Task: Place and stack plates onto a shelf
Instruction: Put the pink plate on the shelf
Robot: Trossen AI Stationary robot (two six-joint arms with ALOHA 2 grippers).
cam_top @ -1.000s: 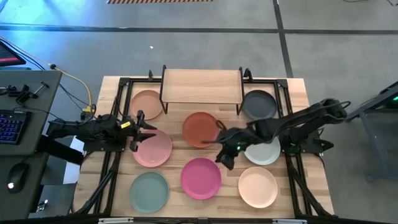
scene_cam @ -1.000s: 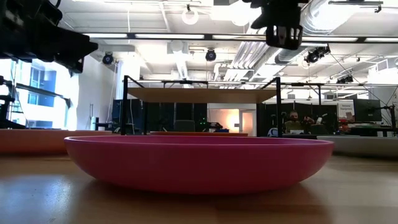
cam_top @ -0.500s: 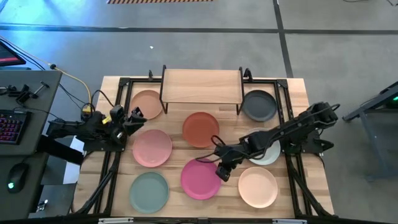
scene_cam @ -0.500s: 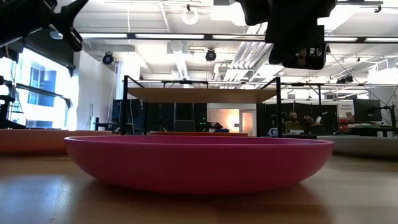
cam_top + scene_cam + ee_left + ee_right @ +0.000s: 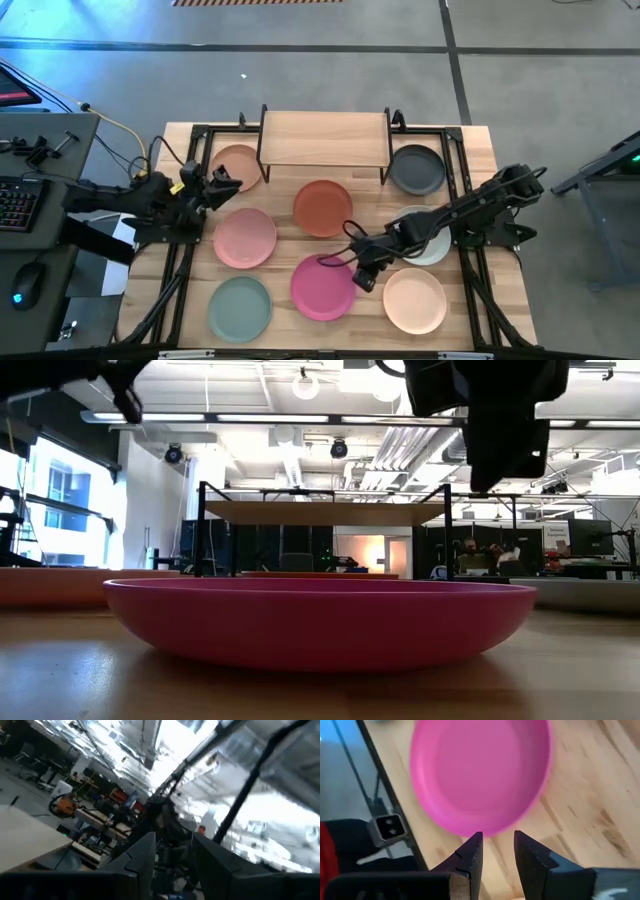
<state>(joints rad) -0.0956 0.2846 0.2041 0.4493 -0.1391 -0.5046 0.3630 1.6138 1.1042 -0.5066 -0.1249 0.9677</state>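
Parted right fingers [image 5: 497, 851] at magenta plate [image 5: 480, 775] rim

- Magenta plate [image 5: 480, 775], upper middle of the right wrist view: smooth, matt, plastic-looking.
- Tabletop [image 5: 590, 815], right of that view: pale wood with grain streaks and a faint sheen.
- Shelf [image 5: 324, 138], upper centre of the high view: light wood top on thin black metal legs.
- Right gripper [image 5: 496, 851] fingers: dark matt plastic.

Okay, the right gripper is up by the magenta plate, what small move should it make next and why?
Probably ease the right gripper down and forward onto the near rim of the magenta plate. In the right wrist view its fingers stand apart just short of that rim, holding nothing, and the shelf has no plate on it yet.
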